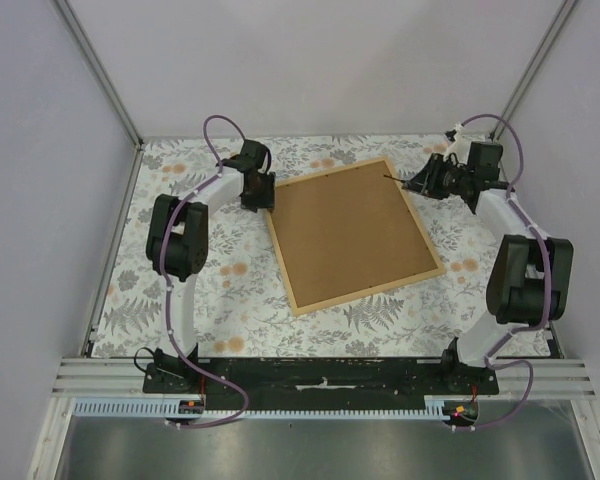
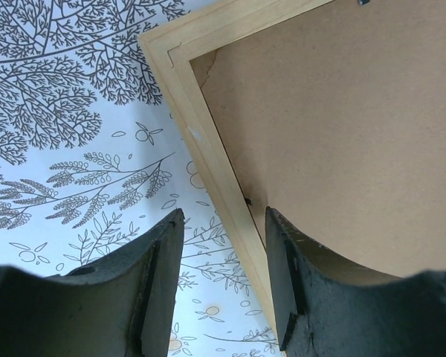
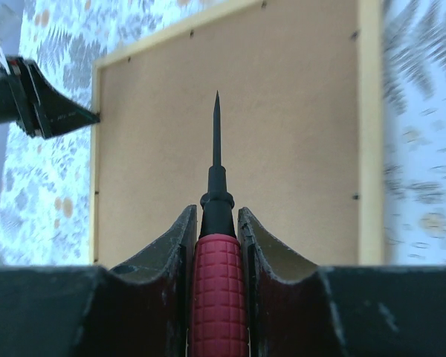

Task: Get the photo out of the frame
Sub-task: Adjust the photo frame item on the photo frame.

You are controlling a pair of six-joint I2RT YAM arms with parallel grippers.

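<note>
top external showed the frame (image 1: pixel 352 232), thin pale wood strips round a matte brown fibreboard back, lying back-up on the leaf-printed worktop (image 1: pixel 230 295). the left pincer (image 2: pixel 224 216) stood apart over one edge strip. the right pincer (image 3: pixel 217 212) was clamped on a red grid-textured, black-spiked tool (image 3: pixel 216 149).

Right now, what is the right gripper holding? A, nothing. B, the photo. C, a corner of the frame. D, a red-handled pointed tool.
D: the right gripper has its jaws closed on a red-handled tool, whose dark pointed tip reaches out over the brown back of the frame.
</note>
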